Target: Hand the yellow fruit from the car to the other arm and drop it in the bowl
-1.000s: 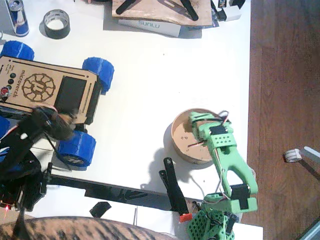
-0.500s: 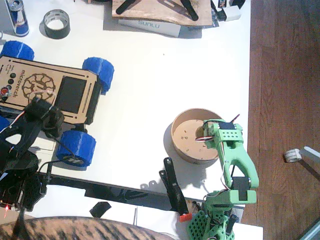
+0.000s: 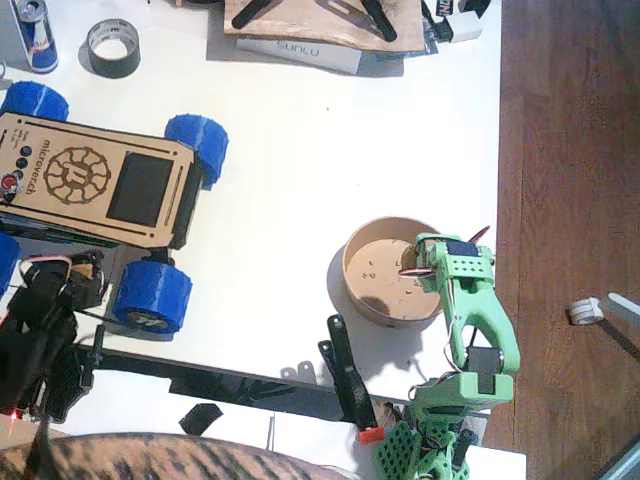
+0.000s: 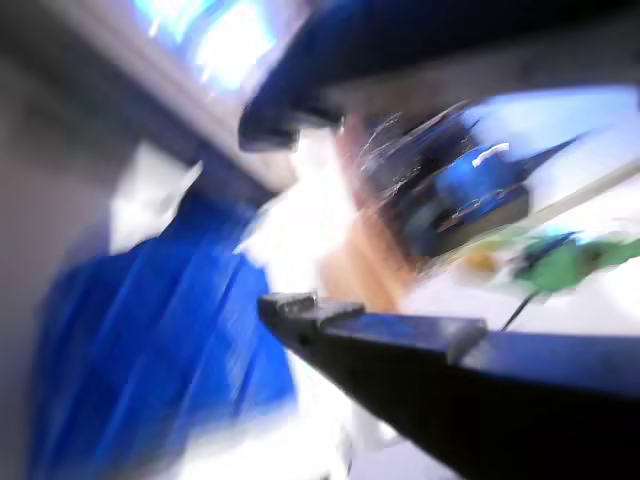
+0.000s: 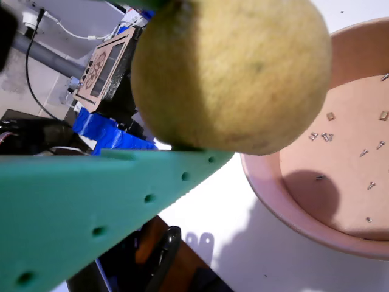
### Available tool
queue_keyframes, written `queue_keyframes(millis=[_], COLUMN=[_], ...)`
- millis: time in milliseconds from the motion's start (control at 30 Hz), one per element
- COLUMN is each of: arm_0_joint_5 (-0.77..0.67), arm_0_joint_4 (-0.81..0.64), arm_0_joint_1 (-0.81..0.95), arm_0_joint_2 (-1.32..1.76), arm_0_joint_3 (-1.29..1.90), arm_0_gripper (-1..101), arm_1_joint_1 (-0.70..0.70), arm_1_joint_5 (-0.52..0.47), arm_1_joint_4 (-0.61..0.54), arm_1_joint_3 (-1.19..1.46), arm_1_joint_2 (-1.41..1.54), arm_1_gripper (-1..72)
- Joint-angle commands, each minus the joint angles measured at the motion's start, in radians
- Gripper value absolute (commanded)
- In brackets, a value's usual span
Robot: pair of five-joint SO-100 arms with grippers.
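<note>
White table point(image 3: 300, 170), wood floor point(image 3: 570, 150), bowl point(image 3: 372, 262), car point(image 3: 100, 185)

My fixed camera looks straight down on the white table point(image 3: 290, 150) from high above, taking in the car point(image 3: 95, 185) at the left, the bowl point(image 3: 362, 290) at the lower right and both of my arms along the bottom edge. The wrist camera on my green arm sits very close behind its jaw, facing across the bowl point(image 5: 267, 188) toward the car point(image 5: 106, 67), so it shares both with the overhead view. My other wrist camera rides the black arm and is heavily blurred, pressed close to a blue wheel point(image 4: 150, 340) of the car.
</note>
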Motion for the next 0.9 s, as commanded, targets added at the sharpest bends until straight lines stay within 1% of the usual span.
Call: queue_keyframes(millis=[0, 33, 267, 400, 467, 567, 633, 767, 867], arm_0_joint_5=[-0.003, -0.003, -0.003, -0.003, -0.003, -0.003, -0.003, -0.003, -0.003], arm_0_joint_4=[0.061, 0.061, 0.061, 0.061, 0.061, 0.061, 0.061, 0.063, 0.066], arm_0_joint_1=[-0.003, -0.003, -0.003, -0.003, -0.003, -0.003, -0.003, -0.003, -0.003], arm_0_joint_2=[0.057, 0.057, 0.057, 0.058, 0.060, 0.060, 0.060, 0.063, 0.071], arm_0_joint_3=[0.043, 0.043, 0.043, 0.043, 0.043, 0.043, 0.043, 0.044, 0.046], arm_0_gripper=[16, 15, 12, 12, 12, 12, 12, 12, 12], arm_1_joint_1=[0.009, 0.006, -0.008, -0.012, -0.020, -0.044, -0.067, -0.115, -0.152], arm_1_joint_5=[-0.009, -0.009, -0.003, 0.008, 0.018, 0.031, 0.037, 0.074, 0.080], arm_1_joint_4=[-0.020, -0.020, -0.020, -0.020, -0.021, -0.021, -0.020, 0.012, 0.011], arm_1_joint_3=[-0.037, -0.032, -0.014, -0.003, 0.017, 0.069, 0.118, 0.244, 0.365], arm_1_joint_2=[0.032, 0.038, 0.057, 0.071, 0.094, 0.176, 0.261, 0.494, 0.698], arm_1_gripper=[24.2, 25.5, 26.5, 19.6, 8.6, 3.8, 1.0, 0.3, 0.2])
